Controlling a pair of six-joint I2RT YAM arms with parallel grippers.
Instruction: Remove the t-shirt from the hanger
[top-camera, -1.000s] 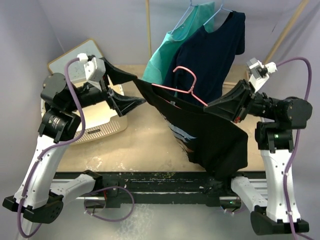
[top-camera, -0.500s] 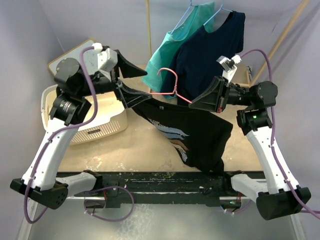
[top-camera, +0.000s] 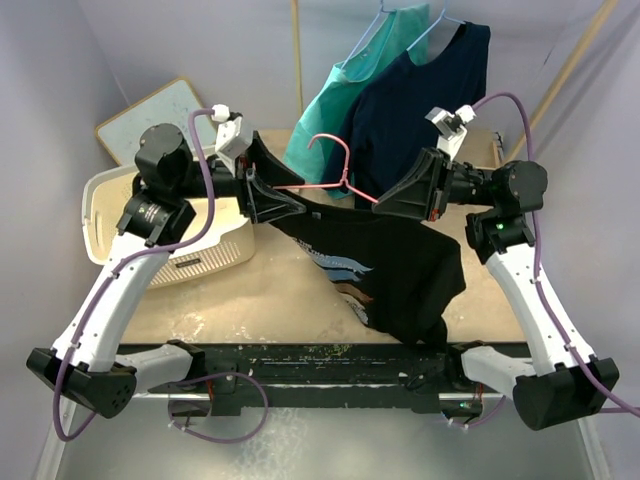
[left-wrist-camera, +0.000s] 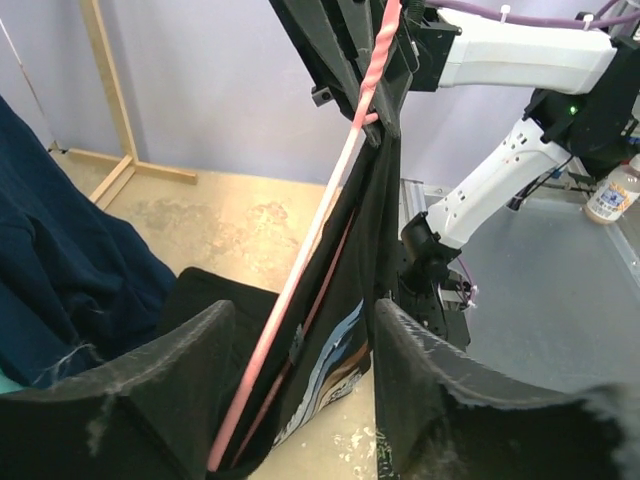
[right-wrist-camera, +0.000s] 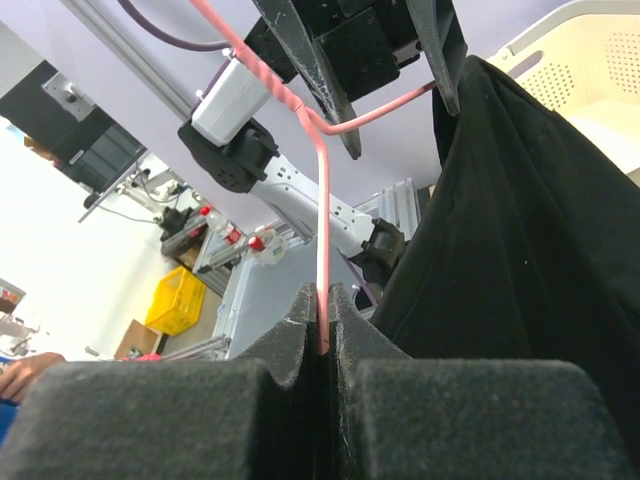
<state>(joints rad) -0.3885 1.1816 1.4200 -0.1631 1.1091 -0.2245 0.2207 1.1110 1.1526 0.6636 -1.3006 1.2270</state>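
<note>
The two arms have moved in closer to each other. A moment ago they were far apart and the black t-shirt with the blue and white picture (top-camera: 400, 270) was pulled wide between them. Now it hangs loose and bunched up in the middle, above the table, and its bottom end droops down by the front edge.

The thin pink wire hanger (top-camera: 322, 185) has gone down a little too, and its hook still points up.

The right gripper (top-camera: 388, 206) is squeezed tight on the pink wire. In the right wrist view its two fingers are pressed together with the wire between them (right-wrist-camera: 322, 300).

The left gripper (top-camera: 285, 200) is different. In the left wrist view its fingers are spread apart (left-wrist-camera: 305, 315), and the pink wire and some black cloth run through the gap. It is not pinching anything.

The shirt is not off yet. The black cloth is draped over the pink wire near the right gripper.

I think the loose cloth is good news. A slack shirt should slip off the wire more easily than a tight one. The left gripper likely needs to pinch the pink wire next.
</note>
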